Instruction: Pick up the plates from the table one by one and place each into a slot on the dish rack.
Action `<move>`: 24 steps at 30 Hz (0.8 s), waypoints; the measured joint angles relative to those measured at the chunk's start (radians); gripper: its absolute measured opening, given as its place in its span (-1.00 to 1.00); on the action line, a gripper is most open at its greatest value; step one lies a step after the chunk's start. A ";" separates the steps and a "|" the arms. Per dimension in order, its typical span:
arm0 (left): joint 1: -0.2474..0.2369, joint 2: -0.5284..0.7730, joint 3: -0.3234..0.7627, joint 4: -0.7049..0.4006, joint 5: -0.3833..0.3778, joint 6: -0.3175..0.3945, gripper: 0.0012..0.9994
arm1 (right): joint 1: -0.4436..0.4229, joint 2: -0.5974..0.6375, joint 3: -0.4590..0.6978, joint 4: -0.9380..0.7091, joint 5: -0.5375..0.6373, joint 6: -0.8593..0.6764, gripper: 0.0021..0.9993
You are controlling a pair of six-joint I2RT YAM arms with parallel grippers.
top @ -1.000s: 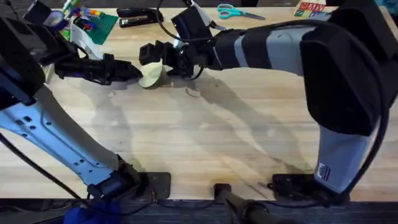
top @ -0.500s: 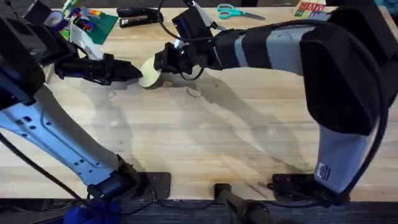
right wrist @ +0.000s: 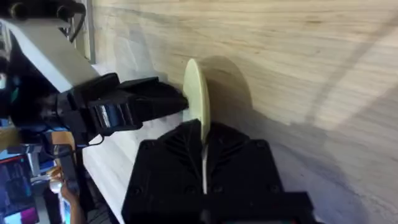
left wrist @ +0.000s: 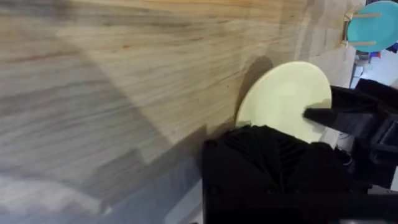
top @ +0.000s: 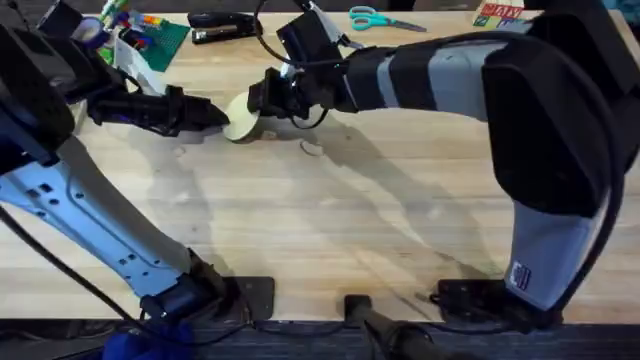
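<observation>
Plate: the small round flat pale yellow plastic plate is matte and thin-edged. It stands on its rim, its lower edge at or just above the light wood-plank table; contact cannot be told.

Table: broad planks with long visible grain, pale, with soft shadows of both arms across them.

Right gripper: the black right gripper reaches across from the right and meets the plate's near edge. In the right wrist view the plate shows edge-on, running down into the narrow slit between the two black fingers, which are pressed close on its rim.

Left gripper: the black left gripper comes at the plate from the opposite side, its tip at the plate's rim. In the left wrist view a black finger lies across the plate's face; whether the pair is pinching or merely touching cannot be told.

Dish rack: beyond the plate in the left wrist view, thin light wooden dowels show with a round teal plate standing among them.

Around: farther back than the plate lie a black stapler, blue-handled scissors, and a green card with coloured pieces, all well apart from the plate.
</observation>
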 joint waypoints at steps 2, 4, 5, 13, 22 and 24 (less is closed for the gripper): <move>-0.001 0.008 0.022 -0.039 -0.013 0.012 -0.92 | -0.002 0.000 0.000 0.000 -0.010 0.000 -0.94; -0.004 0.010 0.043 -0.081 -0.042 0.022 -0.92 | -0.007 0.000 0.000 -0.001 -0.030 -0.001 -0.94; -0.007 0.010 0.055 -0.104 -0.063 0.027 -0.92 | -0.009 0.000 0.000 -0.001 -0.042 -0.005 -0.94; -0.019 -0.055 0.153 -0.221 -0.165 0.054 -0.92 | -0.063 0.000 0.000 -0.028 -0.115 -0.095 -0.94; -0.038 -0.336 0.181 -0.320 -0.192 0.061 -0.92 | -0.129 -0.124 0.000 -0.233 -0.113 -0.317 -0.94; -0.056 -0.389 0.182 -0.342 -0.196 0.062 -0.92 | -0.140 -0.172 0.000 -0.283 -0.098 -0.372 -0.94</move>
